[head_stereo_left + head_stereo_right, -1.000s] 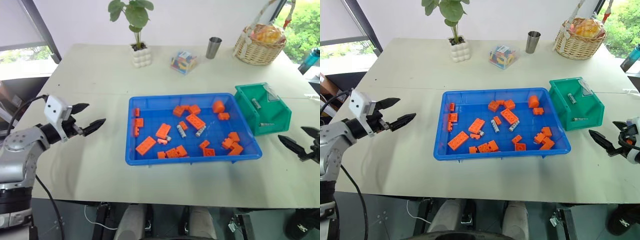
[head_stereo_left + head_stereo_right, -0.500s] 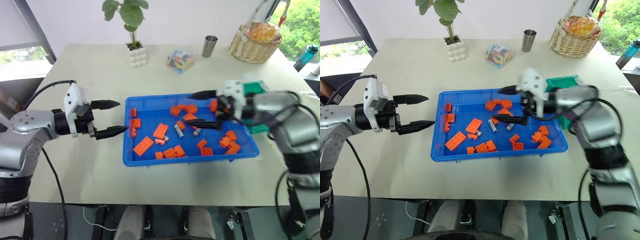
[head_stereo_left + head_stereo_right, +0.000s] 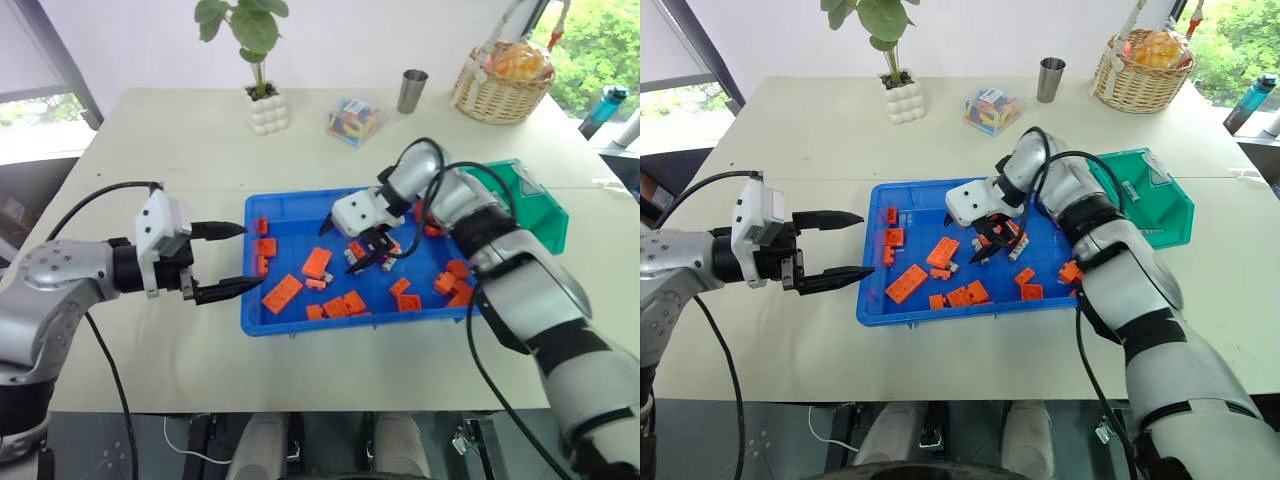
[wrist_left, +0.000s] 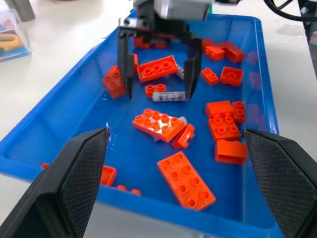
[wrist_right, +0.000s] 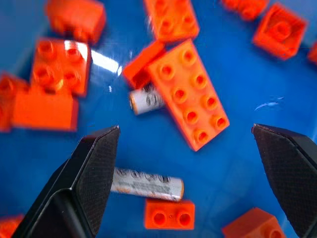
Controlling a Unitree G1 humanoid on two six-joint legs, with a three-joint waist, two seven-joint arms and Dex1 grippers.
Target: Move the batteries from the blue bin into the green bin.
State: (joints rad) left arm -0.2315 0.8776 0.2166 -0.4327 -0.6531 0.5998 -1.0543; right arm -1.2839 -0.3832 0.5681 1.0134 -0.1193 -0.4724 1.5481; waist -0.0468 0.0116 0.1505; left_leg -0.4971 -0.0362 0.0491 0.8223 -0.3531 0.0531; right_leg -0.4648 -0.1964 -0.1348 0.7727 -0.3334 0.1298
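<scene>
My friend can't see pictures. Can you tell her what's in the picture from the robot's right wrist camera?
Two open black fingers of the right gripper hang above the bright-blue plastic tray. A small silver-grey battery lies flat between them. A second battery pokes out from under a long orange building brick, with more orange bricks scattered around.

The large shallow plastic tray (image 3: 290,322) is bright blue, strewn with orange studded plastic bricks (image 5: 189,93). Small cylindrical batteries (image 5: 147,183) are silver-grey with dark print. The deep plastic bin (image 3: 545,208) at right is teal-green.
</scene>
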